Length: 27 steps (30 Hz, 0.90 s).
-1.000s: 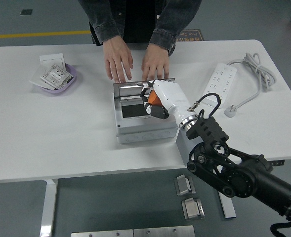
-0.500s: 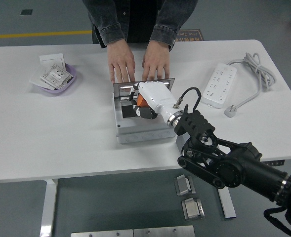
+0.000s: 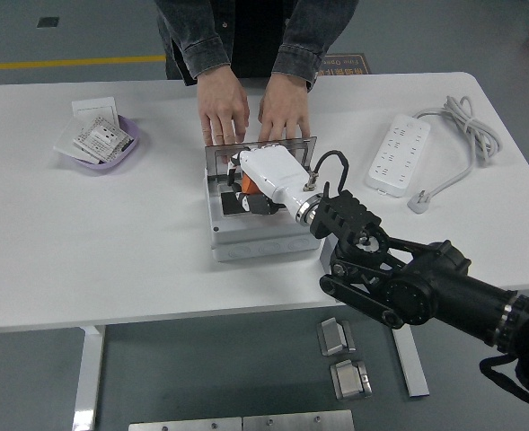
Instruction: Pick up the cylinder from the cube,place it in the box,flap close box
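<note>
Over the box (image 3: 246,241), right hand (image 3: 251,184), person's hands (image 3: 255,112) behind

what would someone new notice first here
The robot's right hand, white with orange at the fingers, reaches into the open grey box at the table's middle. A person's hands rest flat just behind the box's raised lid. Off to the sides sit a purple bowl and a power strip.

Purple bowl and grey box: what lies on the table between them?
Nothing; in the head view the stretch of white table between the purple bowl and the grey box is bare.
</note>
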Motion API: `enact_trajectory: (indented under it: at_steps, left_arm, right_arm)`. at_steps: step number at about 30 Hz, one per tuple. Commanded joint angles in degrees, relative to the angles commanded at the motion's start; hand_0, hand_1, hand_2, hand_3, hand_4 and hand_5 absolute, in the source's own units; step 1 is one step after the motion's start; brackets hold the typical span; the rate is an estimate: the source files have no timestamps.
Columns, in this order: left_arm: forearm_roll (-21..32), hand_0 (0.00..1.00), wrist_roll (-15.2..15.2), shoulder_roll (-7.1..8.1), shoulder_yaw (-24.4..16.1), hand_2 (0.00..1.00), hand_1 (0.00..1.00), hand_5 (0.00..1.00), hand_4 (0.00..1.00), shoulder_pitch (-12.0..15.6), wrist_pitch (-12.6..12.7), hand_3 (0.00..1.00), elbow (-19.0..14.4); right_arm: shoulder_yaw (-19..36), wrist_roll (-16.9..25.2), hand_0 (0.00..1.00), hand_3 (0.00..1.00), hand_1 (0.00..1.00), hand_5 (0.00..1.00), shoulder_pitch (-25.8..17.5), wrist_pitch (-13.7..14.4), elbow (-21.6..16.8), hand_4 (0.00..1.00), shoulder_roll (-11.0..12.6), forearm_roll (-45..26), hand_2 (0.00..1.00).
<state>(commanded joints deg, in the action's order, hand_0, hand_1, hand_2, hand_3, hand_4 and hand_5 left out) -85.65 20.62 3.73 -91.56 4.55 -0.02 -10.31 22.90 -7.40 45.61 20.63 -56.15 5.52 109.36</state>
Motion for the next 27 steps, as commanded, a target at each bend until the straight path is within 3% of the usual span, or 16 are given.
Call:
enact_trajectory:
  at_steps: [8,9,14,15,20,21,26,27]
  left_arm:
    - [0.26,0.638,-0.22,-0.01,0.41,0.526,0.641,0.319,0.664,-0.17,-0.07,0.618,0.0]
    - [0.27,0.638,-0.24,0.0,0.44,0.526,0.641,0.318,0.663,-0.19,-0.07,0.618,0.0]
    - [0.21,0.638,-0.25,-0.03,0.46,0.526,0.641,0.318,0.663,-0.24,-0.1,0.618,0.0]
    - [0.25,0.638,-0.26,-0.05,0.51,0.526,0.641,0.318,0.663,-0.24,-0.1,0.618,0.0]
    - [0.31,0.638,-0.29,-0.07,0.62,0.526,0.641,0.318,0.663,-0.27,-0.13,0.618,0.0]
    - [0.26,0.638,-0.29,-0.08,0.59,0.525,0.641,0.317,0.661,-0.28,-0.13,0.618,0.0]
    - [0.21,0.638,-0.32,-0.08,0.62,0.525,0.641,0.317,0.661,-0.34,-0.15,0.618,0.0]
    - [0.22,0.638,-0.32,-0.09,0.64,0.525,0.641,0.316,0.661,-0.35,-0.16,0.618,0.0]
  right_arm:
    - [0.14,2.2,0.136,0.315,0.194,0.002,0.19,-0.81,0.4,0.002,0.64,0.88,0.274]
    - [0.1,2.41,0.36,0.427,0.271,0.002,0.18,-0.74,0.44,0.002,0.64,1.08,0.355]
    - [-0.11,2.78,0.36,0.427,0.271,0.002,0.11,-0.54,0.47,0.002,0.65,2.37,0.355]
    - [-0.16,2.8,0.544,0.635,0.489,0.002,0.08,-0.47,0.47,0.341,0.68,2.6,0.531]
    - [-0.35,2.93,0.544,0.635,0.489,0.002,-0.06,-0.04,0.63,0.341,0.84,3.2,0.531]
    - [-0.37,2.96,0.589,0.703,0.561,0.002,-0.1,0.04,0.68,0.622,0.88,3.26,0.604]
    - [-0.42,3.21,0.589,0.703,0.561,0.002,-0.38,0.42,0.86,0.622,1.04,3.37,0.604]
    - [-0.41,3.28,0.667,0.76,0.627,0.002,-0.43,0.49,0.9,0.722,1.06,3.37,0.638]
